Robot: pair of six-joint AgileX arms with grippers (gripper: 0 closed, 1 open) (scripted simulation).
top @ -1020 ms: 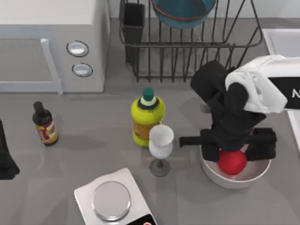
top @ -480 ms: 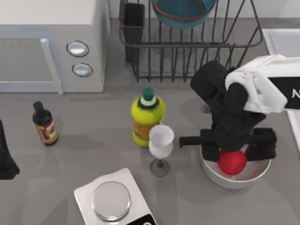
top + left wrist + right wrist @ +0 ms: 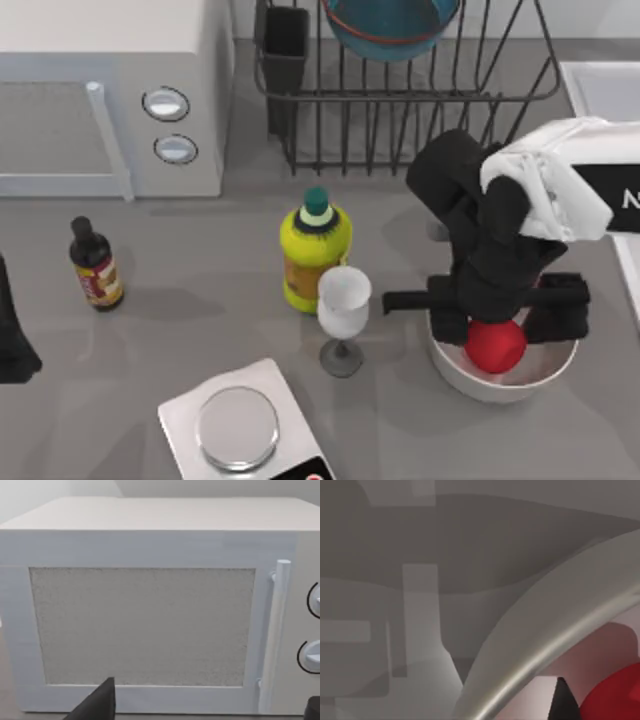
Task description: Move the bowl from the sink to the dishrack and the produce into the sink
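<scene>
The teal bowl [image 3: 390,25] with its reddish rim rests in the black wire dishrack [image 3: 420,110] at the back. The red produce [image 3: 497,348] lies in a white bowl [image 3: 455,365] at the front right. My right gripper [image 3: 497,330] reaches down into that bowl, shut on the produce. In the right wrist view a black fingertip [image 3: 563,700] touches the produce [image 3: 620,697] inside the white bowl's rim [image 3: 540,665]. A corner of the white sink [image 3: 605,85] shows at the far right. My left gripper [image 3: 12,345] is parked at the left edge, fingers [image 3: 97,705] apart.
A yellow-green bottle [image 3: 314,255] and a white goblet [image 3: 343,315] stand just left of the white bowl. A kitchen scale [image 3: 240,430] sits at the front, a small dark sauce bottle [image 3: 96,268] at the left, and a microwave [image 3: 110,100] at the back left.
</scene>
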